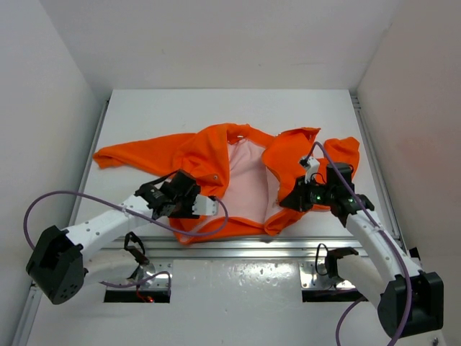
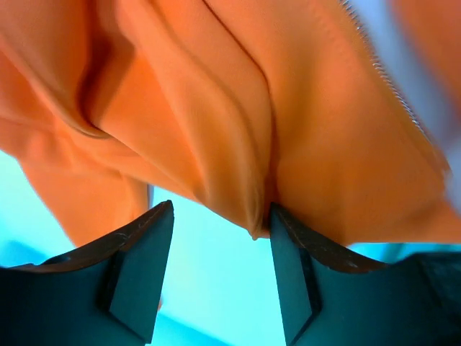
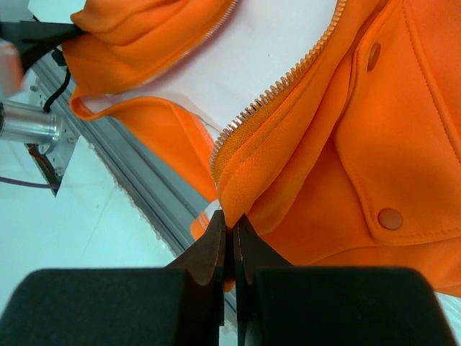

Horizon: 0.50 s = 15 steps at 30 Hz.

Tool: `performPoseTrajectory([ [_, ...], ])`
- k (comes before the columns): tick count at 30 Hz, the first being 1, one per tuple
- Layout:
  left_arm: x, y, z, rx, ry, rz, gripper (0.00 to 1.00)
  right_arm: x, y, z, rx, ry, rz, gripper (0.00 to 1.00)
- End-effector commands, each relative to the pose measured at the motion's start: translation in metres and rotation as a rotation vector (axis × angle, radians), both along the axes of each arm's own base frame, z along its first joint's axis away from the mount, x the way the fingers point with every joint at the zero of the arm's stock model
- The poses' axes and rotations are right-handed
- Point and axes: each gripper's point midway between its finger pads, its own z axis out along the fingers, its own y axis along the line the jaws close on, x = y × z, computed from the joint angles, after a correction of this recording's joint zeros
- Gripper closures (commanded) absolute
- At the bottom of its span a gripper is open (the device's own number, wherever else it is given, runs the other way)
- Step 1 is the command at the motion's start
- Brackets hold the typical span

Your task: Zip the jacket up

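The orange jacket lies open on the white table, its pale pink lining showing between the two front panels. My left gripper is at the left panel's lower hem. In the left wrist view it is open, and a fold of orange fabric hangs at its right fingertip; zipper teeth run past at the upper right. My right gripper is at the right panel's lower corner. In the right wrist view it is shut on the hem just below the end of the zipper teeth.
An aluminium rail runs along the table's near edge just below the jacket's hem, and shows in the right wrist view. One sleeve stretches to the far left. White walls enclose the table on three sides. Purple cables loop beside the arms.
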Motion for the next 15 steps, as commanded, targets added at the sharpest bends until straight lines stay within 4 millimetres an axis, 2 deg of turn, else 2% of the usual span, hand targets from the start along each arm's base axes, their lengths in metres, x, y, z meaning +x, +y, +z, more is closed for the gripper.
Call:
performPoseTrajectory([
  [1,-0.018,-0.03,0.024,-0.187,0.141,0.005,0.39,0.007,0.005,0.019,0.02,-0.063,0.03,1.0],
  [6,-0.021,-0.058,0.055,-0.415,0.256,0.129,0.39,0.004,0.003,0.019,0.018,-0.062,0.028,1.0],
  [10,-0.027,-0.062,0.064,-0.488,0.351,0.237,0.36,0.002,0.003,0.02,0.018,-0.063,0.028,1.0],
  [12,-0.034,-0.064,0.058,-0.51,0.434,0.304,0.36,0.002,0.003,0.021,0.018,-0.063,0.028,1.0],
  [15,-0.032,-0.067,0.067,-0.55,0.486,0.402,0.36,0.001,0.003,0.019,0.017,-0.055,0.024,1.0],
])
